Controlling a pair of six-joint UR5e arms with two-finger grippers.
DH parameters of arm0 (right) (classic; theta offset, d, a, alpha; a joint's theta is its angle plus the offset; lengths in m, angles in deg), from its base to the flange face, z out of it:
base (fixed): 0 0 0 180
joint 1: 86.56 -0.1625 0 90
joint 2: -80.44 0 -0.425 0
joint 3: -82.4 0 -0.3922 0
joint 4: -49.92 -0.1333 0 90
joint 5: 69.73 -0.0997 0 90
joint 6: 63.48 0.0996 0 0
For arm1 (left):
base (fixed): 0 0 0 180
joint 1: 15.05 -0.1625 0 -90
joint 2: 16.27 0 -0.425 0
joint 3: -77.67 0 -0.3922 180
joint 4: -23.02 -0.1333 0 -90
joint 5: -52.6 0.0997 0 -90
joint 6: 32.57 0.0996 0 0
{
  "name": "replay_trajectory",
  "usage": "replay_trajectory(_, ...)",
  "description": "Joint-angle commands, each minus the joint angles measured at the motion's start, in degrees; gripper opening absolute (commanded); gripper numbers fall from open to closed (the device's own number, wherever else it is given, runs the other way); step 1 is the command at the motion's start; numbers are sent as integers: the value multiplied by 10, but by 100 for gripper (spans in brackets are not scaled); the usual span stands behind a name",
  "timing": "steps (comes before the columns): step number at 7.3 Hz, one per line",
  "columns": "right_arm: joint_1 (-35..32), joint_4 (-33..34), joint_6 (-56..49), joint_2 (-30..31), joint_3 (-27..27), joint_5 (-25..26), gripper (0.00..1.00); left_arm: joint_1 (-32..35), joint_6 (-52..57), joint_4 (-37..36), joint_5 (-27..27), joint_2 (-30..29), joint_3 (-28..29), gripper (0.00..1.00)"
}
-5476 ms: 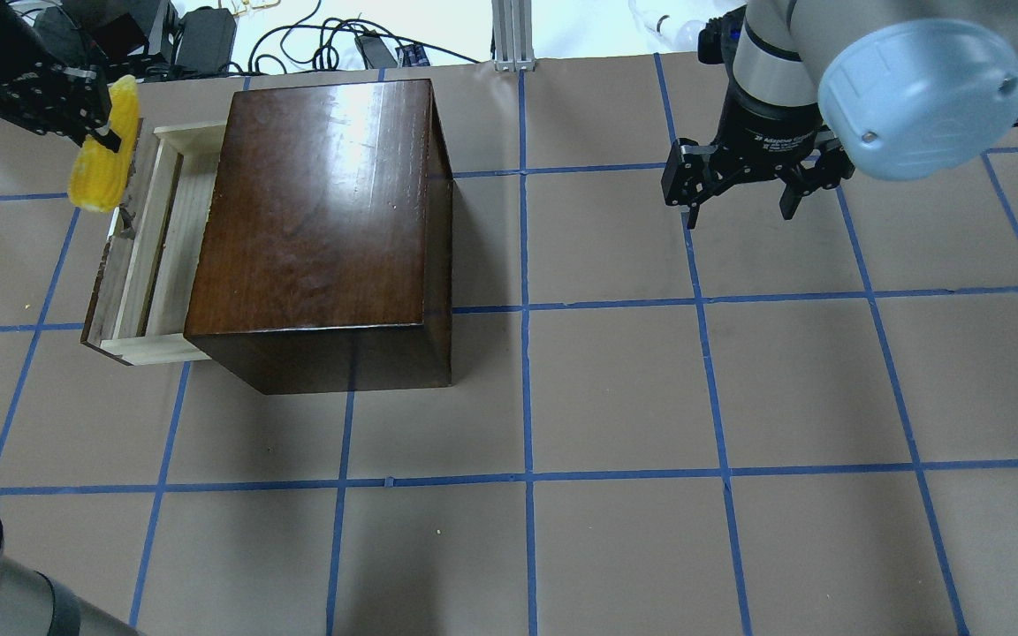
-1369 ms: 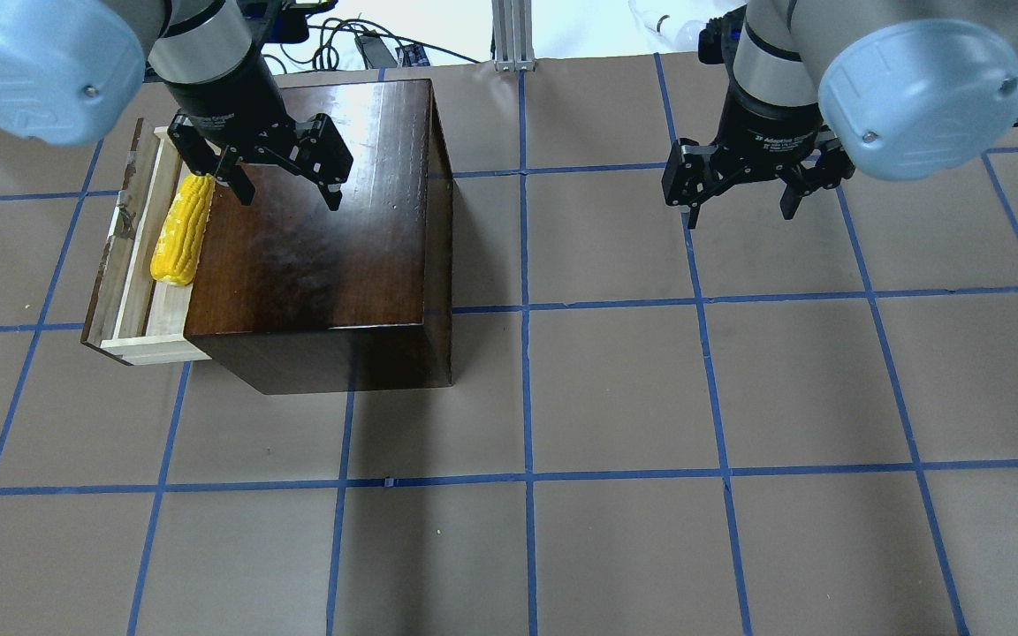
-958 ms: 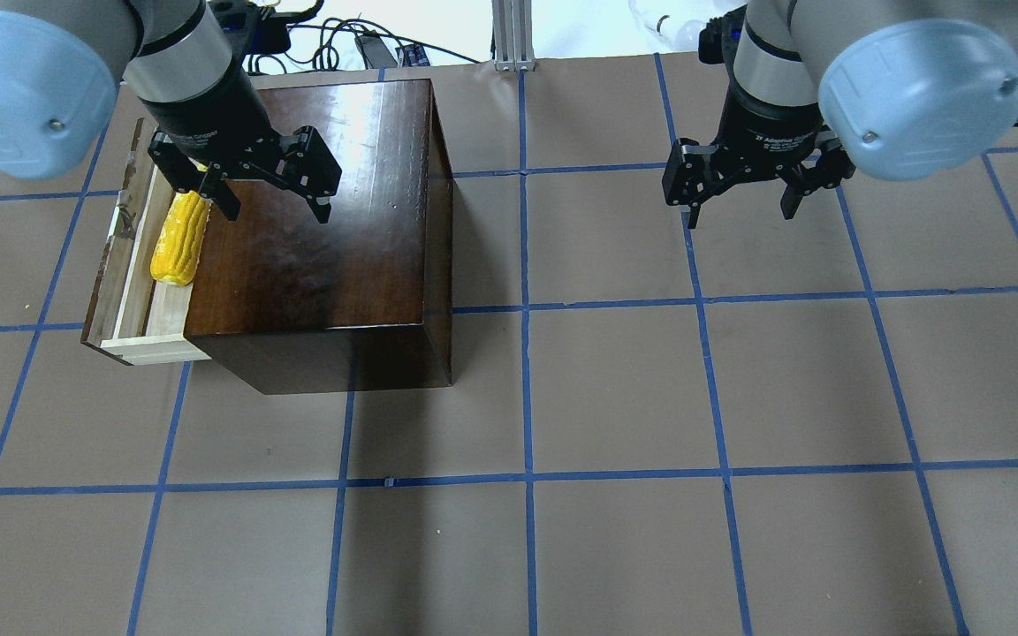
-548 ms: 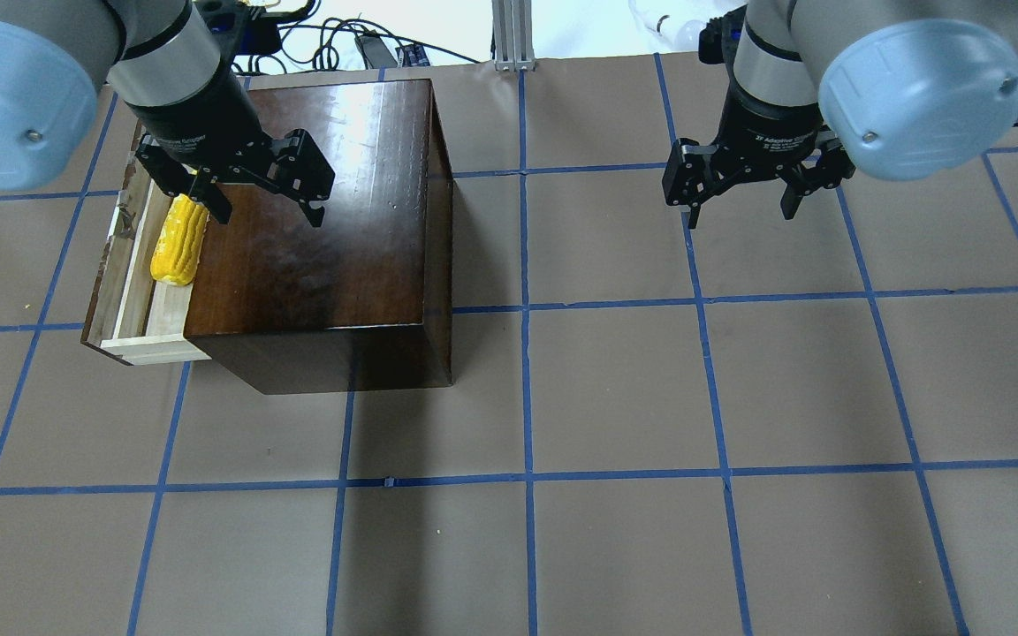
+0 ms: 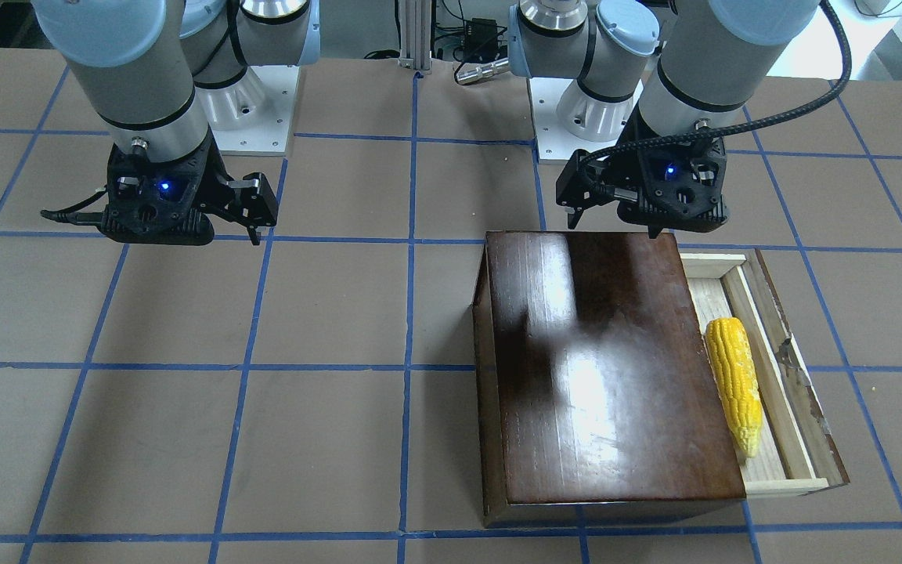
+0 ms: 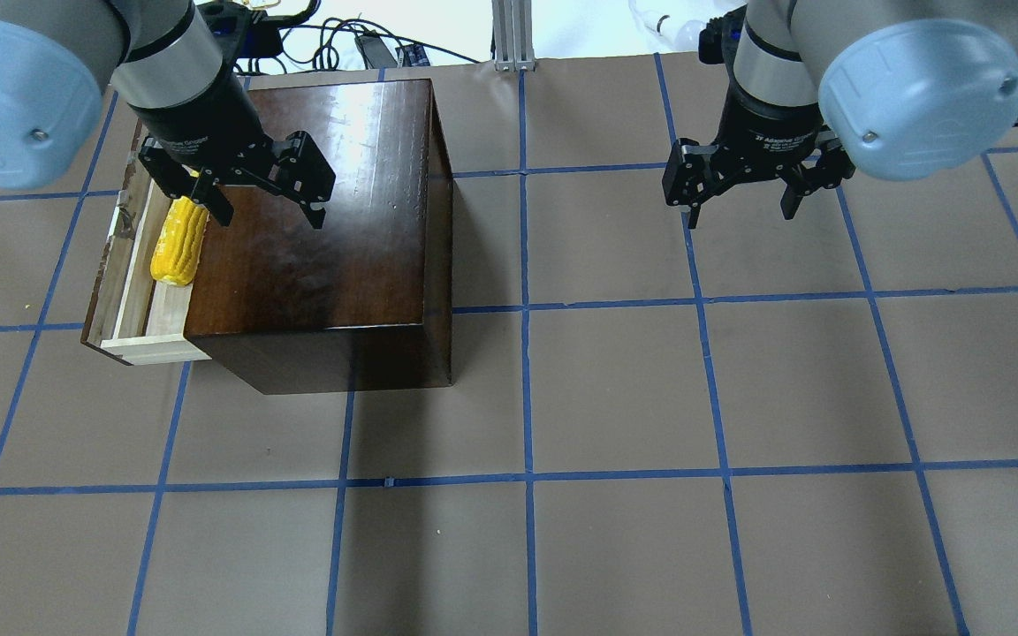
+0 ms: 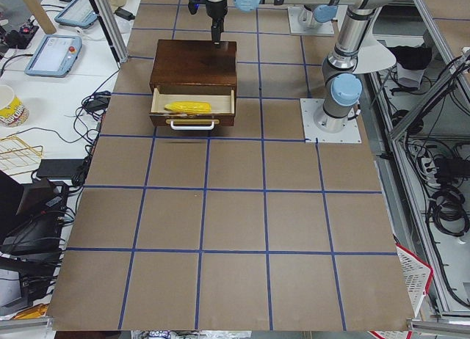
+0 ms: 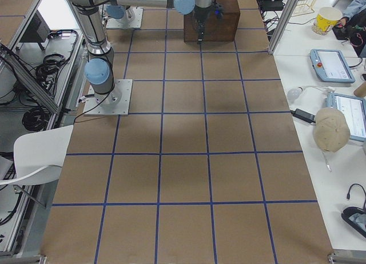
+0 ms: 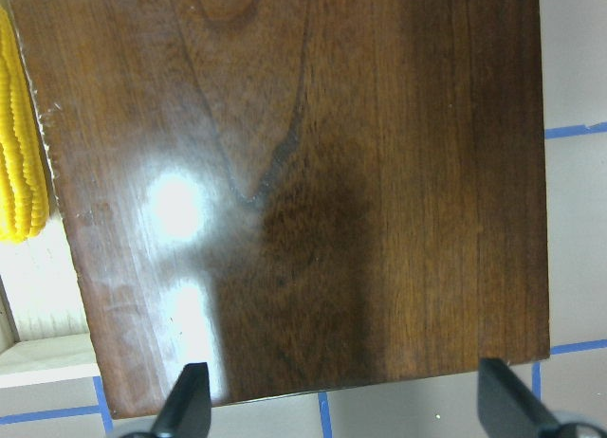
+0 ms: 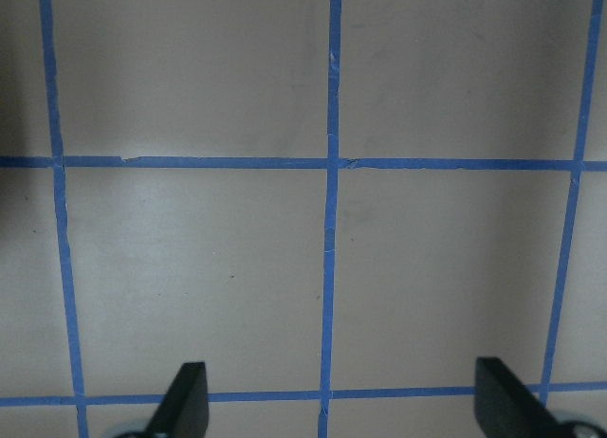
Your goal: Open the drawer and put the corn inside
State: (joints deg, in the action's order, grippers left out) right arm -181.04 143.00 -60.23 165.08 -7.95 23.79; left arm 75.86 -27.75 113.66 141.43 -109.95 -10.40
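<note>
The drawer (image 6: 125, 265) is pulled out of the left side of the dark-brown box (image 6: 341, 247). The yellow corn (image 6: 178, 250) lies in the drawer along its length, right beside the box; it also shows in the front view (image 5: 735, 384) and at the left edge of the left wrist view (image 9: 21, 163). My left gripper (image 6: 270, 216) is open and empty, hovering above the box top near its far left part, clear of the corn. My right gripper (image 6: 740, 214) is open and empty above the bare table at the far right.
The table is brown paper with a blue tape grid (image 6: 527, 309). An aluminium post (image 6: 513, 35) and cables (image 6: 359, 44) stand at the far edge. The drawer has a white handle (image 7: 192, 124) on its front.
Earlier my left gripper held the corn beyond the drawer's front. It has since let go; the corn lies in the drawer. In the last half second hardly anything moved.
</note>
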Motion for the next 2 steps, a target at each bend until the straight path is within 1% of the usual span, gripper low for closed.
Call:
replay_trajectory(1,0,0,0,0,0,0,100,0,-2,1,0,2,0,100)
replay_trajectory(2,0,1,0,0,0,0,100,1,-2,1,-1,2,-1,100)
